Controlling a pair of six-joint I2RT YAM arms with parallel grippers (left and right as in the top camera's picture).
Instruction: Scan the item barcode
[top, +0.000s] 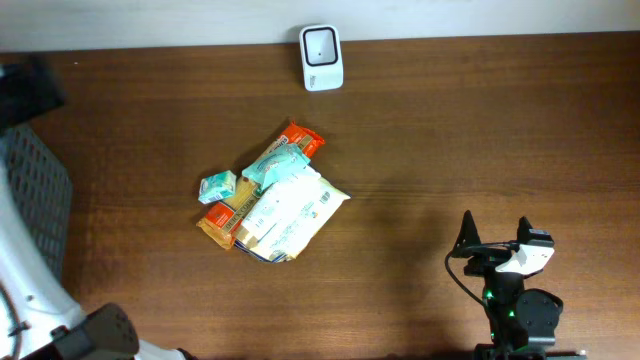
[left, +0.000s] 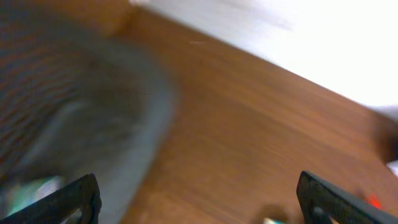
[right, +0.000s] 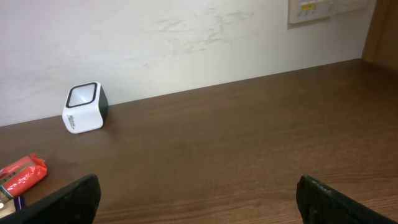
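Note:
A pile of packets lies mid-table: a large white pouch (top: 290, 212), a teal pouch (top: 272, 162), a red-orange packet (top: 305, 140) and a small teal packet (top: 217, 185). The white barcode scanner (top: 321, 57) stands at the table's far edge, also visible in the right wrist view (right: 84, 107). My right gripper (top: 496, 232) rests near the front right, open and empty (right: 198, 186), well apart from the pile. My left gripper (left: 198, 186) is open with nothing between its fingers; its view is motion-blurred. In the overhead view the left arm's white body shows at the lower left and its dark, blurred gripper at the upper left edge.
A dark grey mesh basket (top: 35, 200) stands at the table's left edge and appears as a blurred grey mass (left: 74, 124) in the left wrist view. A pale wall runs behind the table. The red packet's end (right: 25, 173) shows at the right wrist view's left edge.

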